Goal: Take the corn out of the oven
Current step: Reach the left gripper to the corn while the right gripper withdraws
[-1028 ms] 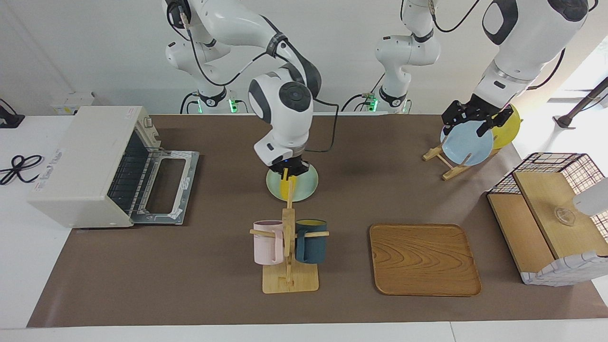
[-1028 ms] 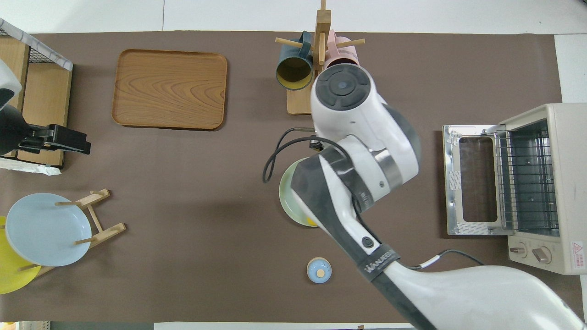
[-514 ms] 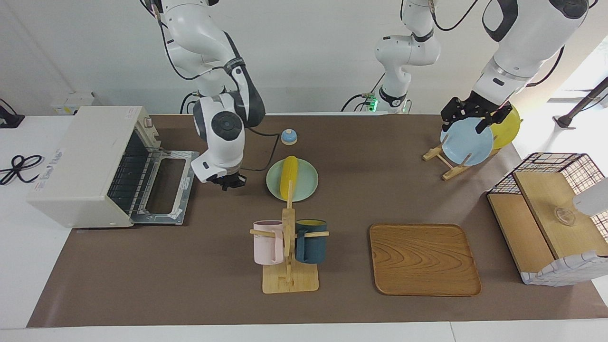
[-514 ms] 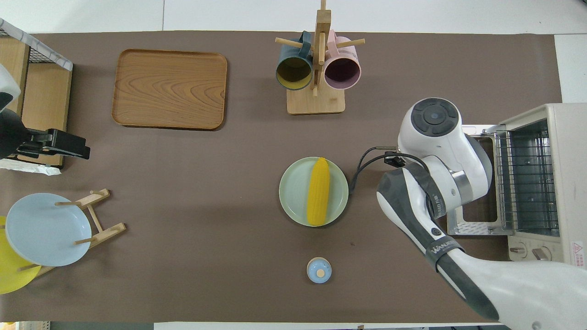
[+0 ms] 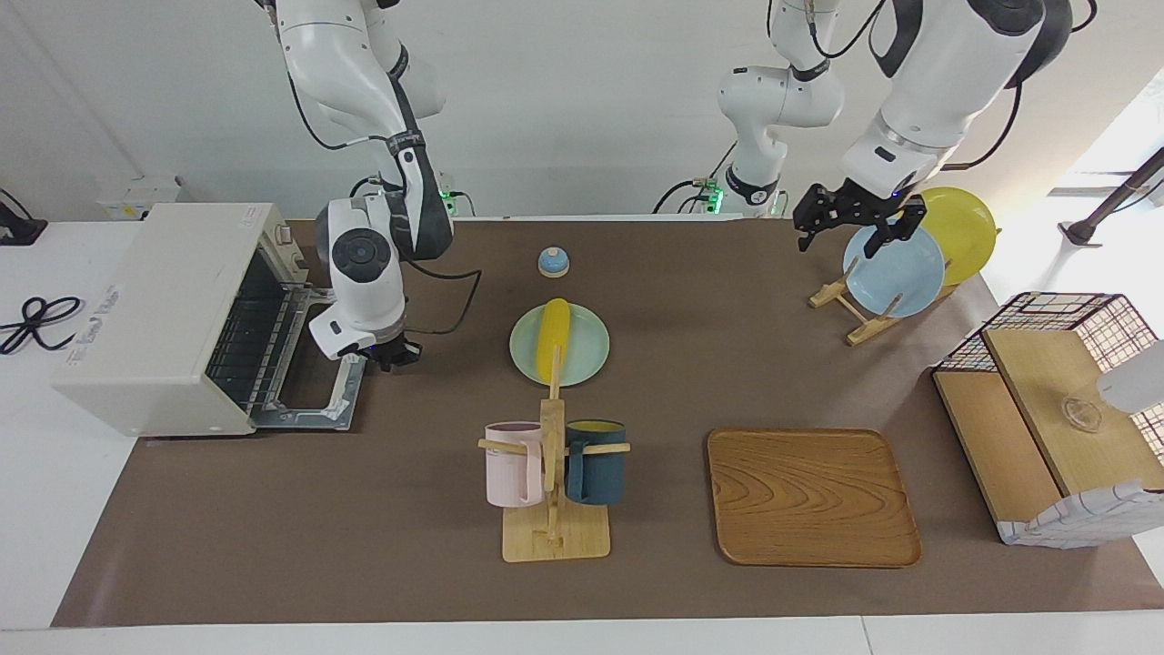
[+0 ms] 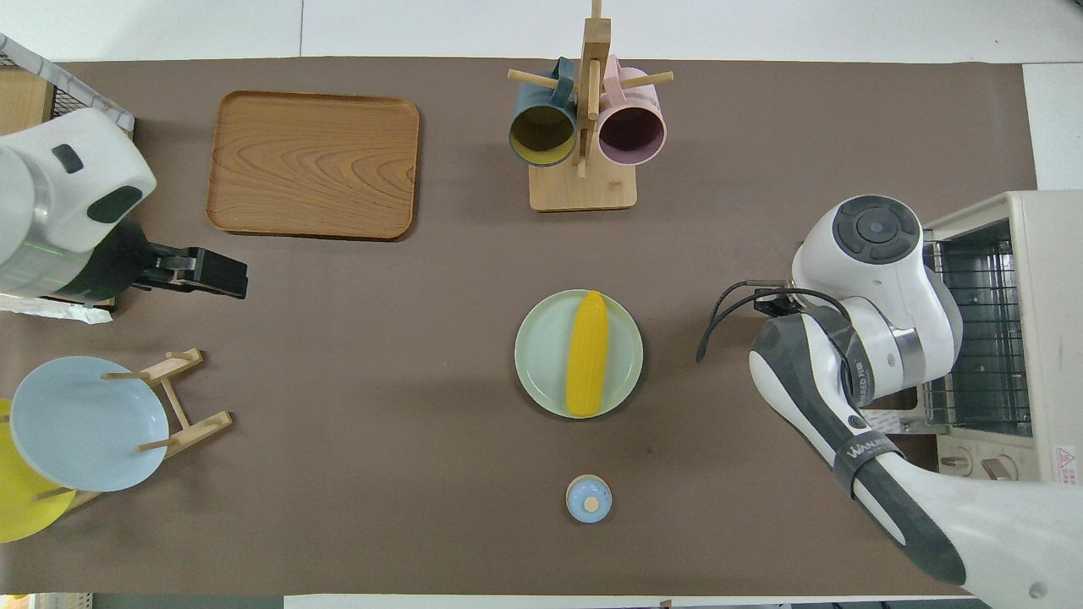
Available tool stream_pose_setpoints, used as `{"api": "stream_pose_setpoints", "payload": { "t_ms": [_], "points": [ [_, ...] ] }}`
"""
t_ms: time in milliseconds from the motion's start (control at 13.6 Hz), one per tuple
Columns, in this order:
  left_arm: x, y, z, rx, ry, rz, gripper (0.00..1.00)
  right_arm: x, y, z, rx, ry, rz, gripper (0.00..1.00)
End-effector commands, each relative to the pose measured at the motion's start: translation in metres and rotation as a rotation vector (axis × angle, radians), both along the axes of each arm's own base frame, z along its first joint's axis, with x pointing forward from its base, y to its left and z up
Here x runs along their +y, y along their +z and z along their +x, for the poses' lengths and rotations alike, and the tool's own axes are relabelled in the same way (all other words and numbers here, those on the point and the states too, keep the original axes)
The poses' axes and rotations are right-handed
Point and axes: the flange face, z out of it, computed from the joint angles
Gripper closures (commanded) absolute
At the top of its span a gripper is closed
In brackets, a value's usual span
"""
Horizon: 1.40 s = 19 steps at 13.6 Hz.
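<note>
Facing view: you see the corn [image 5: 552, 338] lying on the pale green plate [image 5: 587, 350] in the middle of the desk [image 5: 364, 509].
Corn now: out of the oven [image 5: 173, 318], lying on the plate, with no hand touching it.
What changed: a second ago your right hand [image 5: 389, 353] was above the corn at the plate; now it has let go and moved to the middle left of the frame, over the edge of the open oven door [image 5: 314, 364].
Right hand: clenched shut and holding nothing.
Left hand: released, with fingers wide, up over the plate rack [image 5: 855, 314] in the upper right of the frame, nearer the middle than before.
Oven: door down; the rack inside looks bare.
What it means: the taking-out part looks done. You may only need to close the door next.
</note>
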Motion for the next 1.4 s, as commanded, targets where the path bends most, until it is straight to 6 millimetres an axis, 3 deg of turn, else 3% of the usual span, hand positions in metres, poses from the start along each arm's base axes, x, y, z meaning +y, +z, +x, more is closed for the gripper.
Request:
{"api": "stream_pose_setpoints", "payload": {
  "t_ms": [0, 220, 514, 808, 955, 1101, 1175, 1322],
  "points": [
    [-0.065, -0.025, -0.029, -0.031, 0.067, -0.023, 0.00, -0.011, 0.000, -0.009, 0.006, 0.068, -0.005, 1.00],
    [-0.121, -0.058, -0.041, -0.051, 0.058, -0.087, 0.00, -0.021, 0.000, -0.008, 0.010, 0.101, -0.047, 1.00],
    [-0.225, -0.140, -0.045, -0.066, 0.060, -0.129, 0.00, -0.031, -0.003, -0.010, 0.019, 0.120, -0.042, 1.00],
    [-0.283, -0.194, -0.046, -0.089, 0.048, -0.161, 0.00, -0.042, 0.003, -0.007, 0.031, 0.148, -0.049, 1.00],
    [-0.310, -0.223, -0.047, -0.071, 0.030, -0.140, 0.00, -0.044, 0.027, 0.001, 0.053, 0.156, -0.078, 1.00],
    [-0.319, -0.247, -0.050, -0.072, 0.016, -0.127, 0.00, -0.051, 0.067, 0.002, 0.080, 0.206, -0.088, 1.00],
    [-0.323, -0.260, -0.054, -0.065, 0.011, -0.119, 0.00, -0.062, 0.087, -0.003, 0.088, 0.234, -0.086, 1.00],
    [-0.328, -0.266, -0.057, -0.070, 0.026, -0.124, 0.00, -0.093, 0.115, -0.013, 0.103, 0.257, -0.079, 1.00]
  ]
}}
